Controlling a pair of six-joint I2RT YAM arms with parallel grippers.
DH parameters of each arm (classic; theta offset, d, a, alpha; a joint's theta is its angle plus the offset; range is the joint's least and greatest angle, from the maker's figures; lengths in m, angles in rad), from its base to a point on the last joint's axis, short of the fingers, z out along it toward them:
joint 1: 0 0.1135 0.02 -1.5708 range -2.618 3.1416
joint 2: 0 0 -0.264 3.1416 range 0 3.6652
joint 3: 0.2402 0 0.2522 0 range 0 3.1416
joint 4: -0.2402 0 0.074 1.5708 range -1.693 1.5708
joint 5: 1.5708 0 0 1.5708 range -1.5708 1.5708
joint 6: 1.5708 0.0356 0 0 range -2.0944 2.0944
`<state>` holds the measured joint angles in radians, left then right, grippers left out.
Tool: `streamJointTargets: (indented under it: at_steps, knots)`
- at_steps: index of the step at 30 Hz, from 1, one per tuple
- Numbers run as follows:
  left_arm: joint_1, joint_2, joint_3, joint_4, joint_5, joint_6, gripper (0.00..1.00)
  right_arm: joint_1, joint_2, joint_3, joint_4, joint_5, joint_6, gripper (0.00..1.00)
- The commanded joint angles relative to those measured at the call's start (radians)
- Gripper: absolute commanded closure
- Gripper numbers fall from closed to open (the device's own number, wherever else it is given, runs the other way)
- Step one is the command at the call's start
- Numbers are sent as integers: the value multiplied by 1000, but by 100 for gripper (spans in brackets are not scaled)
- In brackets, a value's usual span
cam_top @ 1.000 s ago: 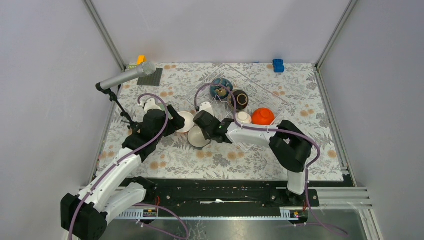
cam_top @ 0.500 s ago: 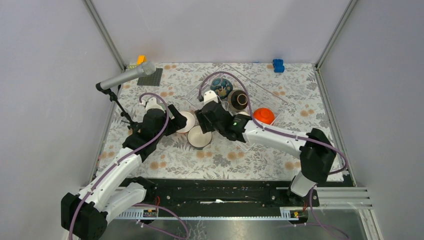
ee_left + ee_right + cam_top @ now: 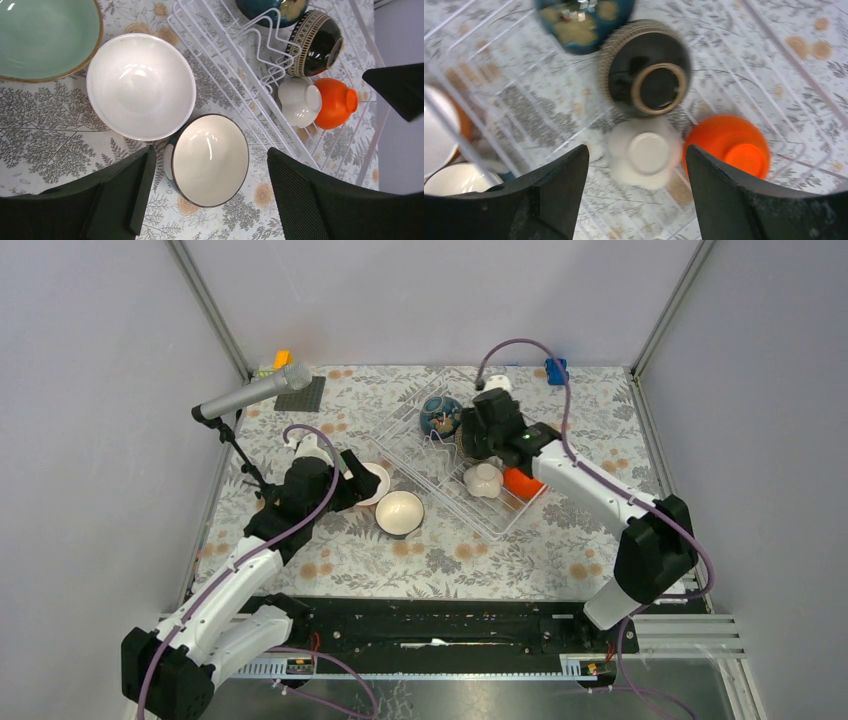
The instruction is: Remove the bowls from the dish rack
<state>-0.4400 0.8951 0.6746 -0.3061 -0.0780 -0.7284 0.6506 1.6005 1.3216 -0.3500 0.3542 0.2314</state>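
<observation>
Four bowls (image 3: 484,480) sit in the dish rack (image 3: 440,468), directly below our right gripper (image 3: 487,430), the nearer arm. At the left wrist, our left gripper (image 3: 211,151) holds its jaws spread well above the bowls (image 3: 210,162) on the flowered cloth (image 3: 50,142). At the right wrist, spread jaws frame the upturned white bowl (image 3: 644,152), with the orange bowl (image 3: 726,145) to the right, the brown bowl (image 3: 649,75) ahead and wires close by.

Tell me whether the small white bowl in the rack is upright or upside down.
Upside down: the white bowl shows its foot ring facing up in the right wrist view.
</observation>
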Motion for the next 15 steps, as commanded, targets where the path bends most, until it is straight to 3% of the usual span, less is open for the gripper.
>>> streamJointTargets:
  at_steps: [1,6,15]
  knots:
    - [4,-33,13,93,41,18,13,-107,-50,-11,-56,-68,-1,22]
    - [5,-33,11,95,61,22,13,-140,-1,-2,-57,-91,-60,23]
    - [4,-37,13,86,70,24,13,-220,127,-15,-17,-351,-19,26]
